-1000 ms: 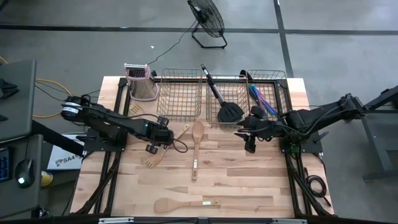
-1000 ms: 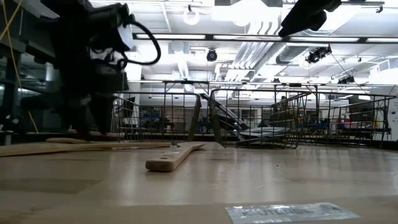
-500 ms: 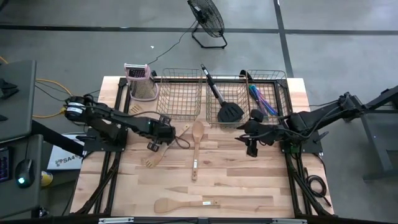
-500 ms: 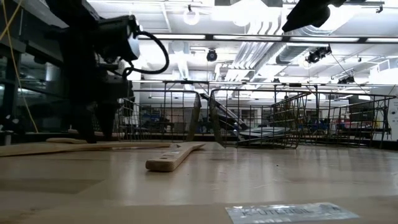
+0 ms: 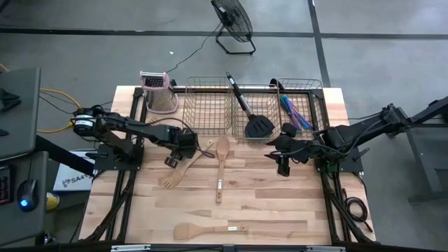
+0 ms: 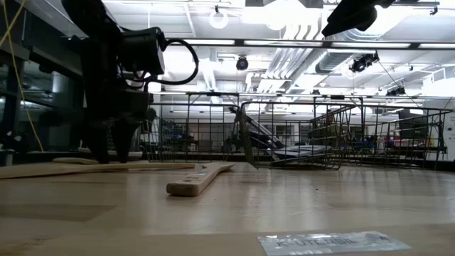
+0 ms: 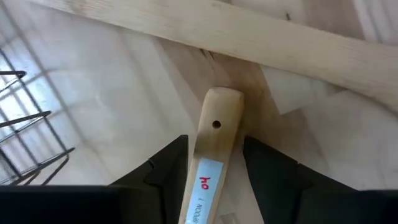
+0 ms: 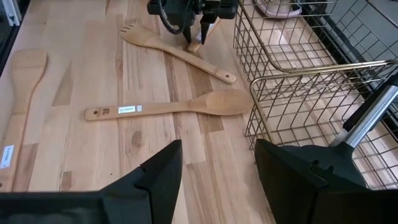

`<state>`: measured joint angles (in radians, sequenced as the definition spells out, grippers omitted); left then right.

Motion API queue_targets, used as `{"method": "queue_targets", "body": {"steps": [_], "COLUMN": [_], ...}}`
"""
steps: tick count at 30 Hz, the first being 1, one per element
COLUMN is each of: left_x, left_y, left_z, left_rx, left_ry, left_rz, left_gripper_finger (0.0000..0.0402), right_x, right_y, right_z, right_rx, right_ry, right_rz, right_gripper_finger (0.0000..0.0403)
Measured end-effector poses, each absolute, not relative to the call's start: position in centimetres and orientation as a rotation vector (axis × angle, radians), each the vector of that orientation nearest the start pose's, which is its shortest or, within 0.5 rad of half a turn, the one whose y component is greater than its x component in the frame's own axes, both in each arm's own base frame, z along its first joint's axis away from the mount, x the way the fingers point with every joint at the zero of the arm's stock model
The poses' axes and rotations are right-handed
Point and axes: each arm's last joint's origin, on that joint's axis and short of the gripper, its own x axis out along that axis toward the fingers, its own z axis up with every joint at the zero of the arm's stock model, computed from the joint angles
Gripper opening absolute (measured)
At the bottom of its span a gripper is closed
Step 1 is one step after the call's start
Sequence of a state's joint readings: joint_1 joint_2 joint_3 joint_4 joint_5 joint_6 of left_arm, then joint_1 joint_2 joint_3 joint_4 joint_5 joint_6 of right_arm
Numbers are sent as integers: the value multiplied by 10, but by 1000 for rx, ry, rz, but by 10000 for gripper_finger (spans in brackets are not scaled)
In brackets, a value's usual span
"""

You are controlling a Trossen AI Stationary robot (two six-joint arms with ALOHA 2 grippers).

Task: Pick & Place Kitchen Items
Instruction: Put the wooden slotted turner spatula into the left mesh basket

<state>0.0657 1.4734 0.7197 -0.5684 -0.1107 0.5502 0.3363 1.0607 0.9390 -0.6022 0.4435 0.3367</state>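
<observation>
My left gripper [image 5: 180, 145] points steeply down at the table's left middle, open around a light wooden utensil [image 7: 214, 124] whose holed handle end sticks out past the fingertips. Its other end is hidden by the gripper. A forked wooden spoon [image 5: 183, 168] lies flat right beside it, and a wooden spoon [image 5: 220, 164] and a wooden spatula [image 5: 206, 229] lie flat nearer the front. My right gripper [image 5: 283, 164] hangs open above the table, before the baskets, with nothing between its fingers [image 8: 217, 180]. My left gripper has the wooden utensil's handle [image 7: 208, 168] between its two open fingers, a little back from the free end. The fingers come from above and lie along the handle. The holed end [image 7: 217, 112] lies on the table next to the forked spoon's handle [image 8: 205, 65].
Three wire baskets [image 5: 205, 105] stand in a row along the far edge. The middle one holds a black spatula [image 5: 252, 115], the right one blue-purple cutlery [image 5: 294, 112]. A grater with a pink top [image 5: 159, 91] stands at the far left. Bare wood lies between the loose utensils.
My left gripper has come down a little, rolling about its wrist, with the wooden utensil still between its fingers. The utensils lying on the table have kept their places.
</observation>
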Motion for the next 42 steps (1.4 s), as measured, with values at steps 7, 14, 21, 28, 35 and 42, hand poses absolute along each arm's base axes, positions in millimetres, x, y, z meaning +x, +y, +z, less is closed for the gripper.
{"method": "queue_targets", "body": {"steps": [7, 14, 21, 28, 35, 42], "left_x": [236, 238, 237, 237, 238, 241], "left_y": [17, 15, 14, 14, 14, 14], "left_z": [148, 149, 148, 148, 151, 169], "left_rx": [446, 406, 386, 365, 349, 302], "left_ry": [1322, 1292, 1291, 1298, 1312, 1385], "left_rz": [-279, -327, -337, -315, -306, -297], "left_gripper_finger": [107, 73, 77, 67, 65, 0], "right_x": [204, 204, 204, 204, 204, 204], "right_y": [58, 58, 58, 58, 58, 58], "right_z": [301, 302, 302, 302, 301, 301], "right_rx": [48, 49, 50, 55, 55, 56], "right_ry": [641, 641, 641, 641, 641, 641], "right_rz": [-213, -213, -213, -214, -214, -214], "right_gripper_finger": [195, 195, 195, 195, 195, 195]}}
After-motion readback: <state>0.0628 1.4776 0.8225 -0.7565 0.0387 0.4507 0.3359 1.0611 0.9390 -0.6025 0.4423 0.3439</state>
